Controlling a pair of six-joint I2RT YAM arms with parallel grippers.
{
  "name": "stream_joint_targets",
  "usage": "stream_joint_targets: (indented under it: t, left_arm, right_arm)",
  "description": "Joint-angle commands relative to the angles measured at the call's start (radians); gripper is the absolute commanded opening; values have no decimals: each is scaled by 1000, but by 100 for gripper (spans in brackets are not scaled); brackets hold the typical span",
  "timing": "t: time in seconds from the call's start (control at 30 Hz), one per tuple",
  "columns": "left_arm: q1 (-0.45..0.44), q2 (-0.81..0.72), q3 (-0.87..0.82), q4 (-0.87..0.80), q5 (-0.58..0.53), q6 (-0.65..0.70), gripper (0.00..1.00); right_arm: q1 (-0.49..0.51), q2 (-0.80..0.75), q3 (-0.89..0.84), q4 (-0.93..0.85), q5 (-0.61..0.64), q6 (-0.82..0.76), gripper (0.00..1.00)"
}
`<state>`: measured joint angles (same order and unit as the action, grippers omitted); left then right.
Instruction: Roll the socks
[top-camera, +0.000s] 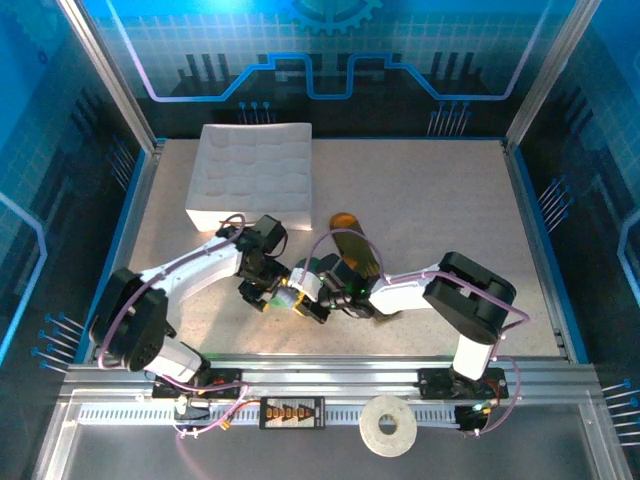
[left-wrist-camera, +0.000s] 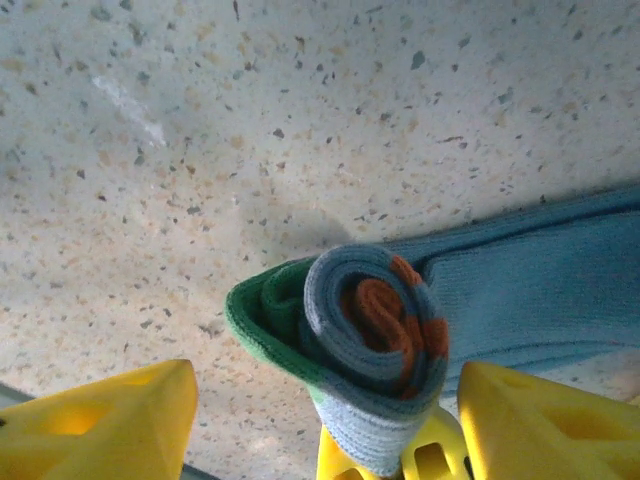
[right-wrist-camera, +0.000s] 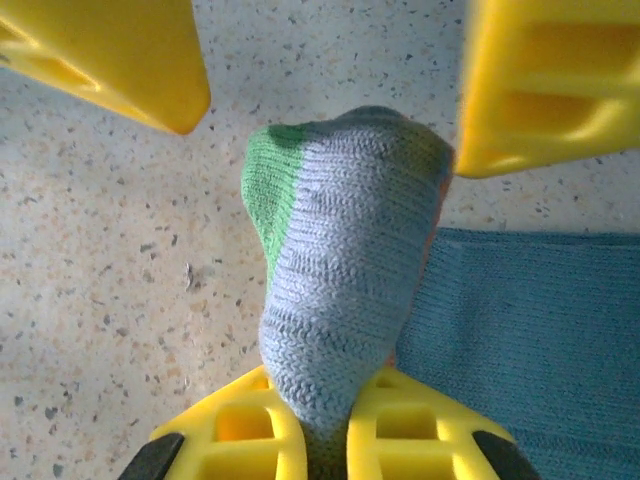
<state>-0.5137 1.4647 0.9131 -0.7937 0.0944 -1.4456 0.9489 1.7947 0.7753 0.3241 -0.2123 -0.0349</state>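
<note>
The socks are partly rolled: a tight grey-blue roll (left-wrist-camera: 372, 340) with a green edge and orange at its core stands on the speckled table. A flat blue knit stretch (left-wrist-camera: 540, 285) leads away from it. My right gripper (right-wrist-camera: 325, 385) is shut on the roll's (right-wrist-camera: 345, 260) near end. My left gripper (left-wrist-camera: 328, 385) is open, and its yellow fingers (left-wrist-camera: 110, 425) stand on either side of the roll without touching it. From above, both grippers meet at the table's front centre: the left gripper (top-camera: 262, 292) and the right gripper (top-camera: 302, 298). An olive-green sock (top-camera: 355, 252) with an orange toe stretches back from them.
A white gridded tray (top-camera: 252, 172) sits at the back left of the table. A roll of tape (top-camera: 388, 427) lies on the front rail. Blue enclosure walls ring the table, and the right arm's elbow (top-camera: 470, 290) stands to the right.
</note>
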Motion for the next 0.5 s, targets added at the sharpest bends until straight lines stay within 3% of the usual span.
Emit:
stream_joint_targets:
  t: [0.0, 0.3, 0.47]
  left_arm:
    - [-27, -72, -79, 130, 7, -11, 65]
    - [-90, -73, -186, 335, 18, -79, 56]
    - [-100, -6, -159, 196, 11, -86, 48]
  right_arm:
    - [-41, 128, -28, -270, -90, 67, 0]
    - [-105, 214, 60, -387, -193, 101, 0]
    - [-116, 225, 55, -384, -190, 117, 0]
